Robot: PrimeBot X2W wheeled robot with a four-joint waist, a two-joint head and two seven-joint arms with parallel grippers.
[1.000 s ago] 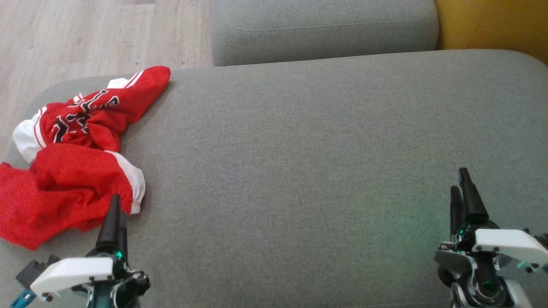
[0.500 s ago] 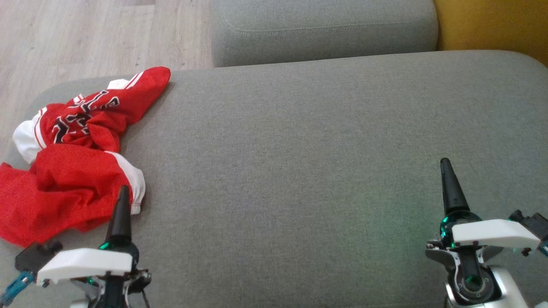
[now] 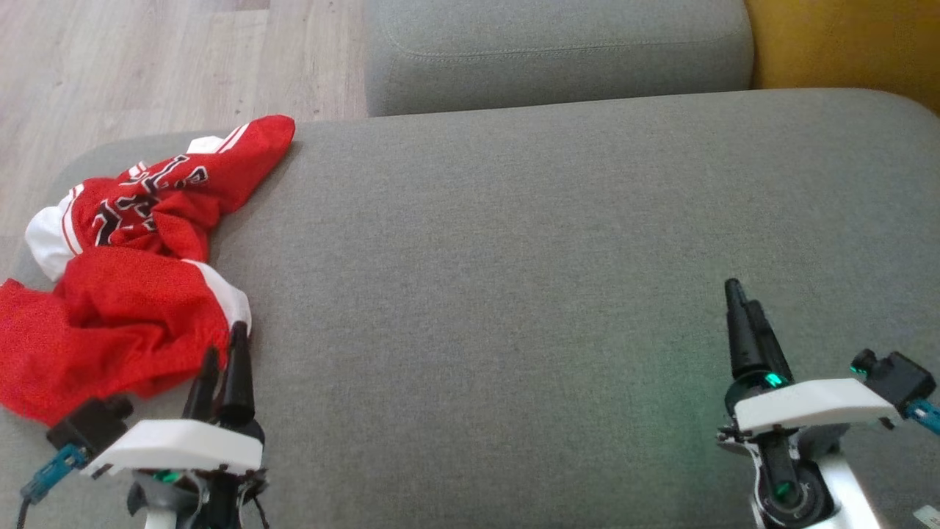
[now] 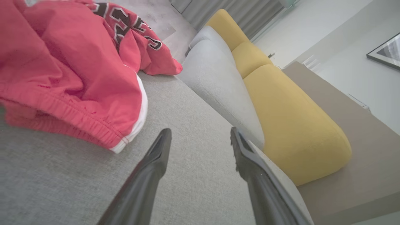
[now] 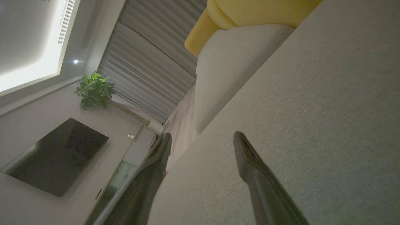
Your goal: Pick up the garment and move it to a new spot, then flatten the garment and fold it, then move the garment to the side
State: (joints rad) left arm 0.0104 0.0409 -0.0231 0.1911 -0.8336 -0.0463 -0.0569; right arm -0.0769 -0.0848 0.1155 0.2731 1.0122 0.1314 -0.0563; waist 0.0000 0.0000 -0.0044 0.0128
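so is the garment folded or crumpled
Crumpled, not folded: the garment lies in a bunched heap on the grey cushion, its lettering creased.

The dark, long-fingered left gripper holds its jaws apart with nothing between them; the matching right gripper stands likewise, empty.

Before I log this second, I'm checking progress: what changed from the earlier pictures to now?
The left hand edged right beside the garment; the right hand drifted left. Nothing grasped or released. The garment stayed crumpled on the grey cushion; both hands stayed open.
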